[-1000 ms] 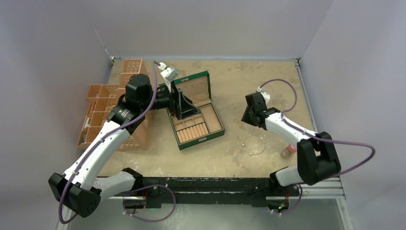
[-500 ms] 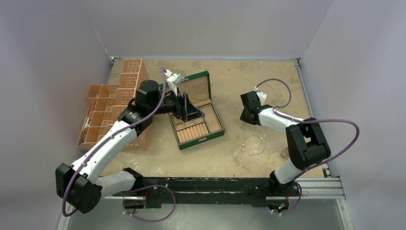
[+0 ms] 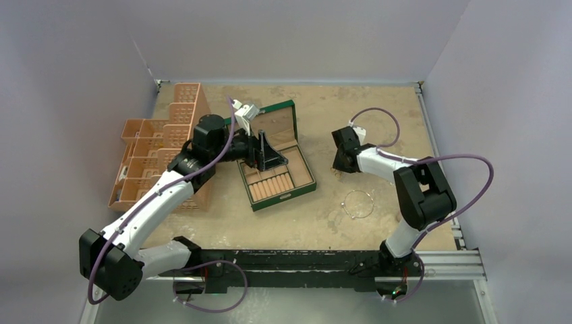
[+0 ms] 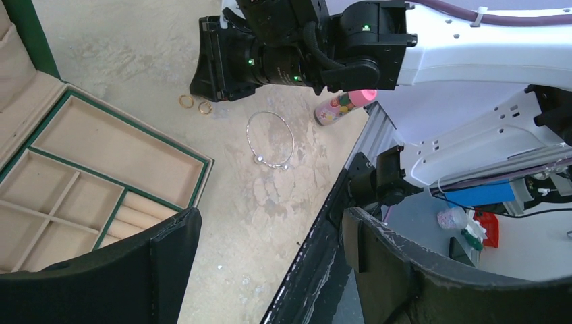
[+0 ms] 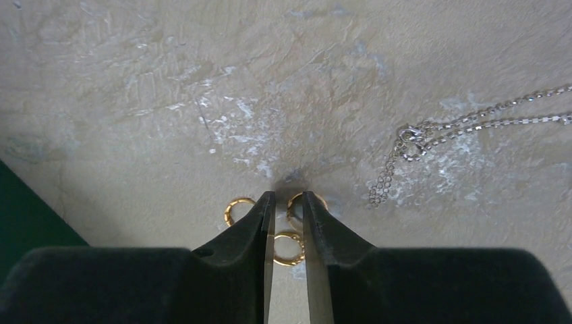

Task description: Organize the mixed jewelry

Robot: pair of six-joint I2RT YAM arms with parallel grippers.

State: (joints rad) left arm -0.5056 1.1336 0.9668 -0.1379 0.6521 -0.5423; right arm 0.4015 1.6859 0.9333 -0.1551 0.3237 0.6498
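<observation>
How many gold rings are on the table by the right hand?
3 gold rings: one just left of the fingertips of the right hand, one at the tips, partly covered by a finger, one lower, between the fingers. Others may hide under the hand.

Soft, even overhead light keeps the counter (image 3: 378,115) bright, with only faint shadows. The top view is slightly soft. Near each wrist lens the left hand (image 4: 270,219) and right hand (image 5: 287,202) turn dark and blurred; a small shadow pools under the right one.
</observation>
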